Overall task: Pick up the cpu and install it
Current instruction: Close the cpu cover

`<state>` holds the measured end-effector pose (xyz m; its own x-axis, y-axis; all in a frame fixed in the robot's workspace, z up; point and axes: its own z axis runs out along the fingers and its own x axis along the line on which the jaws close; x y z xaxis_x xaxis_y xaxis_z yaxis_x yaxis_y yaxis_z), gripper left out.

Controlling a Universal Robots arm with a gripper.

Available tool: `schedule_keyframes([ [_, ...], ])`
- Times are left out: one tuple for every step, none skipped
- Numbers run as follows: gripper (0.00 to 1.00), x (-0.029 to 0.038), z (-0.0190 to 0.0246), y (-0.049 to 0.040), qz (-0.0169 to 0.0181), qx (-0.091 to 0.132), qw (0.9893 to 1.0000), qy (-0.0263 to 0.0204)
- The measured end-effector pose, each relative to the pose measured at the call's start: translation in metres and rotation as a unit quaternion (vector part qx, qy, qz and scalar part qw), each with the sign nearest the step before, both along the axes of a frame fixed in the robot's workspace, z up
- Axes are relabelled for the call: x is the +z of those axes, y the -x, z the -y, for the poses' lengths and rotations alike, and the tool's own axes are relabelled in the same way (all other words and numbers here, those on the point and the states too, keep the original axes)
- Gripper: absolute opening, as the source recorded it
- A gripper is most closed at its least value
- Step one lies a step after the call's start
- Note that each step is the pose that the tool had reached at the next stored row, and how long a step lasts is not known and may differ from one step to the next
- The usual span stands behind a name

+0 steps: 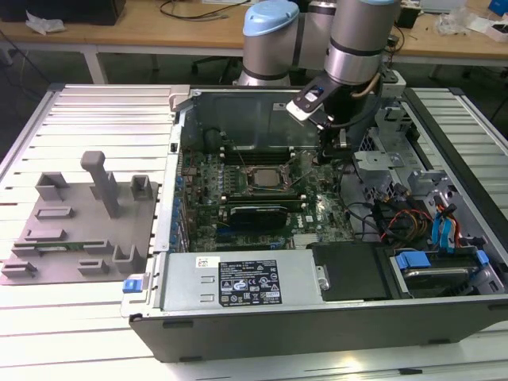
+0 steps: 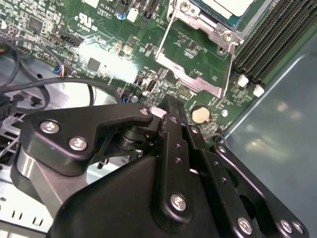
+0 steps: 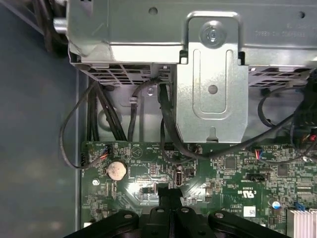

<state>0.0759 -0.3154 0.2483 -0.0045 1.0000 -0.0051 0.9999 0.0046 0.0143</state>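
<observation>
On slatted table (image 1: pixel 103 119), open case (image 1: pixel 317 321) (cpu (image 1: pixel 265 178) in socket (image 2: pixel 210 27)), benches (image 1: pixel 159 36) behind

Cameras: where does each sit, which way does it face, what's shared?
Exterior view: off the arm, high, looking down into the open dark-grey computer case; silver-blue arm shows.
First wrist view: on the wrist, facing down the black gripper at the green motherboard.
Second wrist view: likewise, from another side.
Both wrist views share the round silver coin battery.
</observation>
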Motion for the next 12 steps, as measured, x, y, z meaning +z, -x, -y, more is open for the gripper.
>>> schedule_keyframes([
  [0.11, -0.0003, 0.0000, 0.0000, 0.0000, 0.000, 1.0000, 0.0001],
  [0.11, -0.0002, 0.0000, 0.0000, 0.0000, 0.000, 1.0000, 0.0001],
  [0.11, -0.0003, 0.0000, -0.0001, 0.0000, 0.000, 1.0000, 0.0001],
  [0.11, -0.0003, 0.0000, 0.0000, 0.0000, 0.000, 1.0000, 0.0001],
  [0.11, -0.0006, 0.0000, 0.0019, 0.0000, 0.000, 1.0000, 0.0000],
  [0.11, -0.0007, 0.0000, 0.0044, 0.0000, 0.000, 1.0000, 0.0000],
  [0.11, -0.0008, -0.0001, 0.0069, 0.0000, 0.000, 1.0000, 0.0000],
  [0.11, -0.0008, -0.0001, 0.0115, 0.0000, 0.000, 1.0000, 0.0001],
  [0.11, -0.0008, 0.0000, 0.0131, 0.0000, 0.000, 1.0000, 0.0001],
  [0.11, -0.0008, 0.0000, 0.0141, 0.0000, 0.000, 1.0000, 0.0001],
  [0.11, -0.0009, -0.0001, 0.0158, 0.0000, 0.000, 1.0000, 0.0000],
  [0.11, -0.0008, -0.0001, 0.0170, 0.0003, 0.000, 1.0000, 0.0000],
])
